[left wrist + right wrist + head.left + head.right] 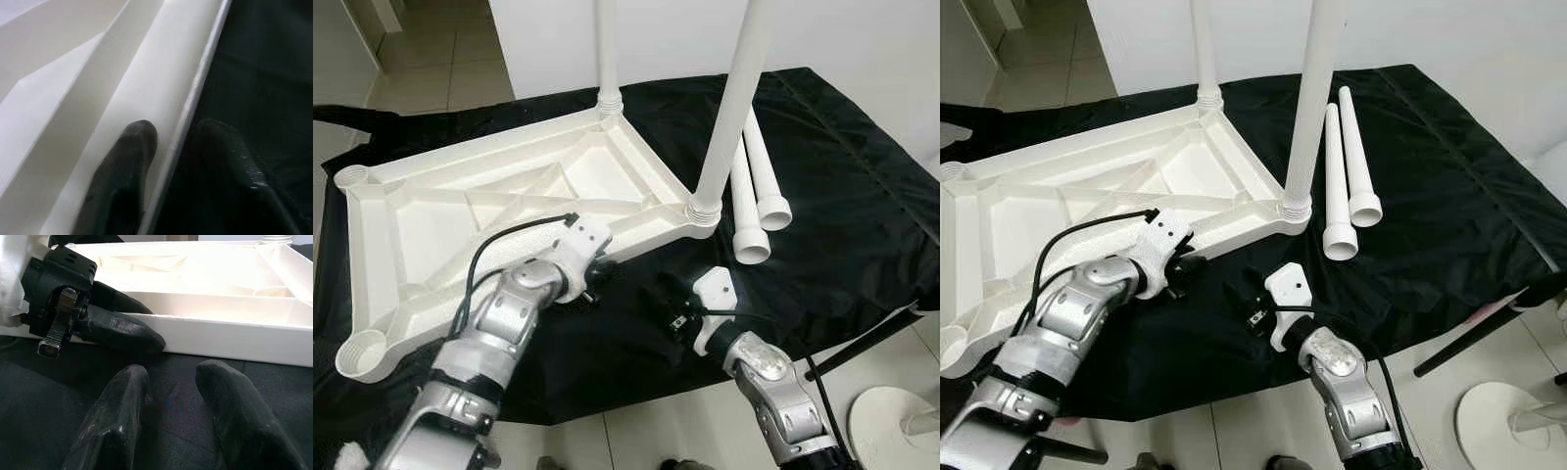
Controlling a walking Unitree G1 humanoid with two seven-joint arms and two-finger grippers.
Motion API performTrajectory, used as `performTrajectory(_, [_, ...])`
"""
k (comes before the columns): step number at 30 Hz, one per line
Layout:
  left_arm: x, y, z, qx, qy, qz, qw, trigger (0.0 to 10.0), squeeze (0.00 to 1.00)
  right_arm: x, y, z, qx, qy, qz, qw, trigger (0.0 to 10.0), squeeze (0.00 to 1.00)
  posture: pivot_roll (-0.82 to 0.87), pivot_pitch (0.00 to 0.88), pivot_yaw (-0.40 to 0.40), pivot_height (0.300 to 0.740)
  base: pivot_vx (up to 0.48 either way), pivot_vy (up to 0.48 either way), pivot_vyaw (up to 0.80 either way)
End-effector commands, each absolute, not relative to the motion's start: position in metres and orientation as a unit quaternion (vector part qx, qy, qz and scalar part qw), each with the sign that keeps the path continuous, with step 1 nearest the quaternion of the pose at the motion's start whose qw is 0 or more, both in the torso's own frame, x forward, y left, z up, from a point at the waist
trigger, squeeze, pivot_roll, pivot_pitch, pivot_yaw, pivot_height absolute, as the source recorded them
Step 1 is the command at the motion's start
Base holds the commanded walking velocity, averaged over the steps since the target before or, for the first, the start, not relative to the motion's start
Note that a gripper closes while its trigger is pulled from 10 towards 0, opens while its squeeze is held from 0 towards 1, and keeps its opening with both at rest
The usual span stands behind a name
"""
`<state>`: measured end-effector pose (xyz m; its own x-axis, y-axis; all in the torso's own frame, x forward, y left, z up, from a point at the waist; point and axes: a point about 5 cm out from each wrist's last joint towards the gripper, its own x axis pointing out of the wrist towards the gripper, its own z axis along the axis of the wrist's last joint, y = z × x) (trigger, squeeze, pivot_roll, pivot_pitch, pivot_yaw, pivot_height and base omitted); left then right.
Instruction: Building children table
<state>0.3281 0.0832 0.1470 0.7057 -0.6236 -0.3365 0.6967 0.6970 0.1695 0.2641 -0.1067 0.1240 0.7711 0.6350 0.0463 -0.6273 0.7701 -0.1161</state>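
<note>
Inverted tabletop (509,211) lies on the cloth-covered bench (862,196), two legs fitted. Left gripper (171,156) straddles its near rim; right gripper (171,382) hovers parted just beside. Risk: thin-rim grip slips, tabletop tilts (fitted legs top-heavy).

A plain indoor room, likely in a home. Pale glossy floor tiles (431,59) fill the upper left of the frame and run on through an opening there. A bare white wall (666,39) crosses the top. A black cloth (842,196) is spread over a table in the middle. On it lies a white plastic tabletop (489,206), underside up, with loose legs (749,196) beside it. A white round base (891,421) stands on the tiles at lower right.
</note>
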Motion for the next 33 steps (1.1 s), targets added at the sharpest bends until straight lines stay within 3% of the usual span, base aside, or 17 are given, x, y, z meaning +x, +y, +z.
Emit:
performTrajectory(1, [0.326, 0.079, 0.150, 0.134, 0.120, -0.369, 0.912, 10.0, 0.93, 0.264, -0.104, 0.123, -0.046, -0.040, 0.342, 0.938, 10.0, 0.00, -0.06, 0.122, 0.049, 0.740, 0.000, 0.000, 0.00])
performTrajectory(4, [0.326, 0.079, 0.154, 0.131, 0.110, -0.364, 0.915, 10.0, 0.93, 0.264, -0.104, 0.123, -0.046, -0.040, 0.342, 0.938, 10.0, 0.00, -0.06, 0.122, 0.049, 0.740, 0.000, 0.000, 0.00])
performTrajectory(5, [0.322, 0.077, 0.162, 0.123, 0.084, -0.378, 0.914, 10.0, 0.00, 0.264, -0.104, 0.123, -0.046, -0.040, 0.342, 0.938, 10.0, 0.00, -0.06, 0.120, 0.050, 0.740, 0.000, 0.000, 0.00])
performTrajectory(8, [0.300, 0.073, 0.185, 0.085, -0.002, -0.440, 0.894, 10.0, 0.00, 0.264, -0.104, 0.124, -0.039, -0.044, 0.335, 0.940, 10.0, 0.00, -0.06, 0.116, 0.053, 0.740, 0.000, 0.000, 0.00])
performTrajectory(16, [0.270, 0.078, 0.192, 0.069, -0.037, -0.495, 0.865, 10.0, 0.00, 0.266, -0.104, 0.126, -0.031, -0.051, 0.326, 0.944, 10.0, 0.00, -0.05, 0.109, 0.047, 0.740, 0.000, 0.000, 0.00])
performTrajectory(26, [0.254, 0.116, 0.186, 0.053, -0.002, -0.462, 0.885, 10.0, 0.00, 0.277, -0.109, 0.134, 0.003, -0.072, 0.258, 0.963, 10.0, 0.00, -0.03, 0.103, 0.027, 0.740, 0.000, 0.000, 0.00])
performTrajectory(29, [0.242, 0.138, 0.182, 0.050, 0.019, -0.475, 0.878, 10.0, 0.00, 0.279, -0.110, 0.136, 0.012, -0.075, 0.249, 0.966, 10.0, 0.00, -0.02, 0.102, 0.023, 0.740, 0.000, 0.000, 0.00])
performTrajectory(33, [0.236, 0.149, 0.178, 0.057, 0.040, -0.477, 0.876, 10.0, 0.00, 0.281, -0.111, 0.137, 0.017, -0.076, 0.243, 0.967, 10.0, 0.00, -0.02, 0.101, 0.020, 0.740, 0.000, 0.000, 0.00])
